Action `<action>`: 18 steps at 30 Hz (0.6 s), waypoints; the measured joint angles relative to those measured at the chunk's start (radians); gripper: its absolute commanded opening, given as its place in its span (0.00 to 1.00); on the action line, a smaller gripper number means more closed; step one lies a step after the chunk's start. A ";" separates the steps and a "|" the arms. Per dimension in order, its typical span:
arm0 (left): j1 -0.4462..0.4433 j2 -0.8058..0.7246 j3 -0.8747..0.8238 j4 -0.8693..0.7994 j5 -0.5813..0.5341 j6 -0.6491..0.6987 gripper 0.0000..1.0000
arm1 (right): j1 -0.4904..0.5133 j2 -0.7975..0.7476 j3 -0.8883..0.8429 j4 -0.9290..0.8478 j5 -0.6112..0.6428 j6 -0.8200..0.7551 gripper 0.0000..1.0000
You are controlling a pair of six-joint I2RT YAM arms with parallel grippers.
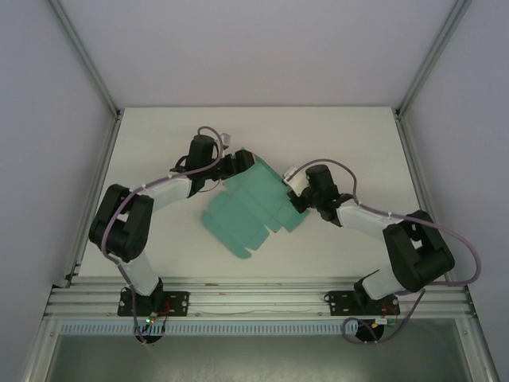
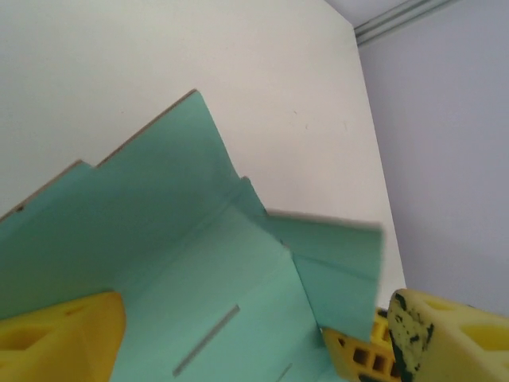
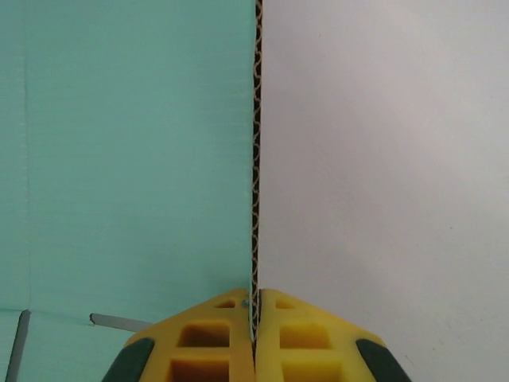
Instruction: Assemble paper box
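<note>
The paper box (image 1: 250, 211) is a teal die-cut card sheet lying partly folded in the middle of the white table. My left gripper (image 1: 238, 165) is at its far-left corner. In the left wrist view its yellow fingers (image 2: 60, 338) stand wide apart, the left gripper (image 2: 258, 306) open over a slotted panel of the paper box (image 2: 183, 263), with one flap raised by the right finger. My right gripper (image 1: 296, 191) is at the sheet's right side. In the right wrist view the right gripper (image 3: 254, 318) is shut on the corrugated edge of an upright panel of the paper box (image 3: 135, 159).
The white table (image 1: 159, 143) is bounded by an aluminium rail (image 1: 254, 298) at the near edge and frame posts with grey walls at the sides and back. Both arms reach inward from their bases toward the sheet.
</note>
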 measured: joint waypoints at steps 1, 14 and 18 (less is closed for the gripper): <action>0.000 0.016 0.012 -0.002 0.000 0.000 0.80 | 0.002 -0.003 -0.002 0.000 0.003 -0.005 0.00; 0.027 0.044 0.034 0.034 0.024 -0.074 0.84 | 0.027 -0.005 -0.002 0.006 0.077 -0.055 0.00; 0.043 0.044 0.034 0.042 0.037 -0.094 0.84 | 0.028 -0.009 -0.005 0.007 0.080 -0.057 0.00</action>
